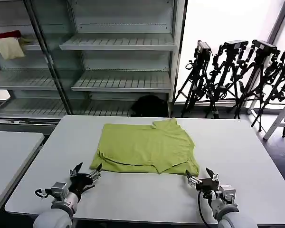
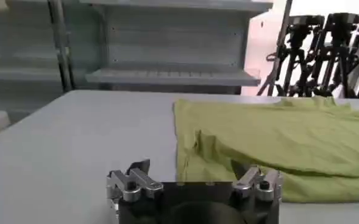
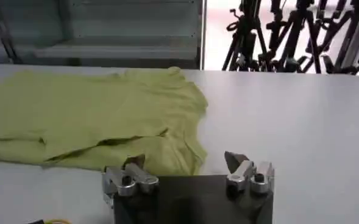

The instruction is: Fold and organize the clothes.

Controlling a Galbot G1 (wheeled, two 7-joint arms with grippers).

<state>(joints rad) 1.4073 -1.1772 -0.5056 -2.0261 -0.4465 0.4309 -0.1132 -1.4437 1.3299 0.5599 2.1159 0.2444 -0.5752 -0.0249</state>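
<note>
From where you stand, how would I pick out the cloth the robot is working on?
Find the grey table in front of the shelving. The T-shirt lies flat, partly folded, at its middle, beyond the open left gripper and right gripper. It alone is lime green.
</note>
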